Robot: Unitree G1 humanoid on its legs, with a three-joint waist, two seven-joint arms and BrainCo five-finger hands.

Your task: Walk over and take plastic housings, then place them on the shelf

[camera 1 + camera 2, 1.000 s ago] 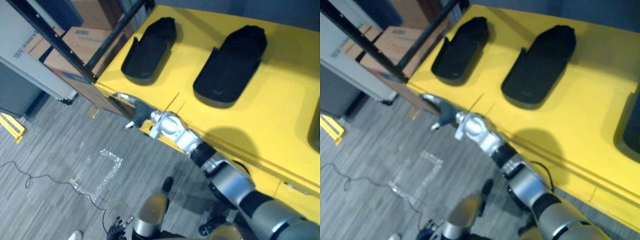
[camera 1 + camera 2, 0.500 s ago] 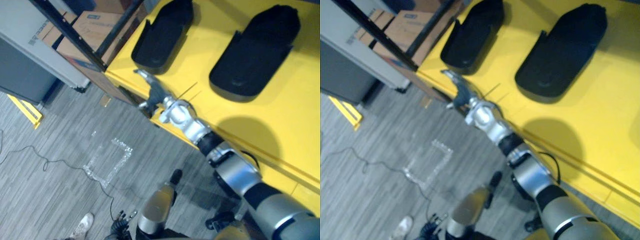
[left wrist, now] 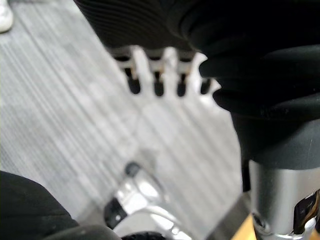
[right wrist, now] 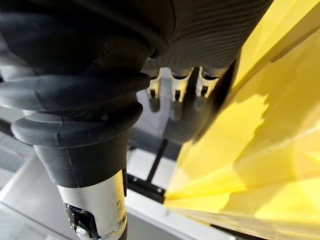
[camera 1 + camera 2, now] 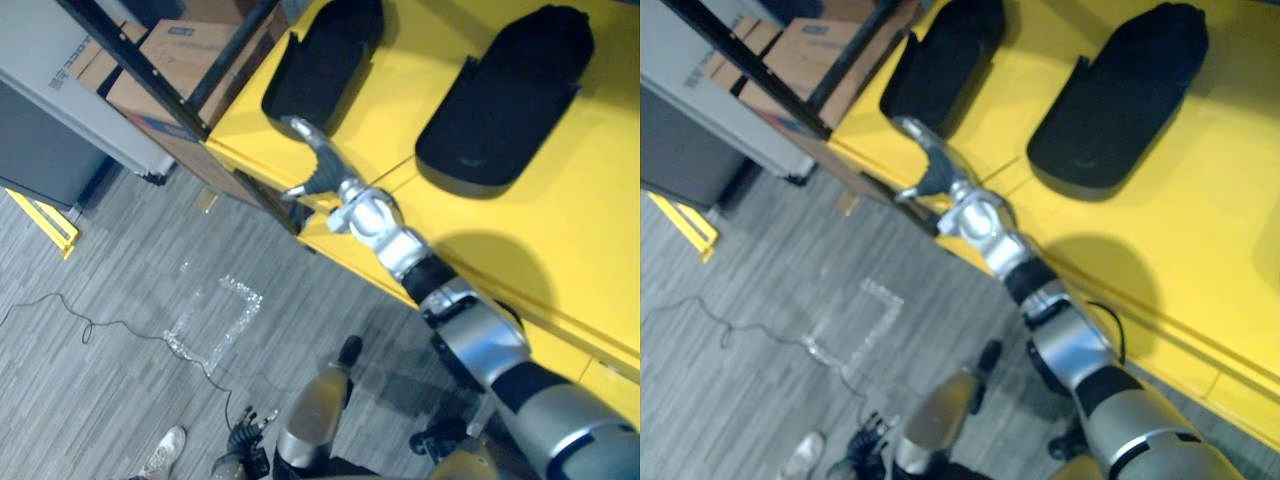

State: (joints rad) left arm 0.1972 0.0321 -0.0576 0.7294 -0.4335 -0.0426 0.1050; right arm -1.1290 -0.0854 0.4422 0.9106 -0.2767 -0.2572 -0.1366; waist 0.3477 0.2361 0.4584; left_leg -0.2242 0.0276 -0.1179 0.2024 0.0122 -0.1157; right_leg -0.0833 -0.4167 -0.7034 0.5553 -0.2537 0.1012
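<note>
At lower centre the left hand (image 5: 243,458) hangs over the grey floor (image 5: 110,380), fingers relaxed. The right hand (image 5: 312,170), fingers straight, reaches over the yellow table (image 5: 560,230) edge, just below a black moulded plastic housing (image 5: 325,65) at upper centre.

The two plastic housings (image 5: 500,110) are solid black. Tabletop (image 5: 570,250) is bright yellow all over. Floor (image 5: 110,390) is grey with thin streaky stripes. Cardboard boxes (image 5: 175,60) are brown, rack bars (image 5: 130,72) black, the cabinet (image 5: 60,105) light grey, and the shoe (image 5: 165,452) is white.
</note>
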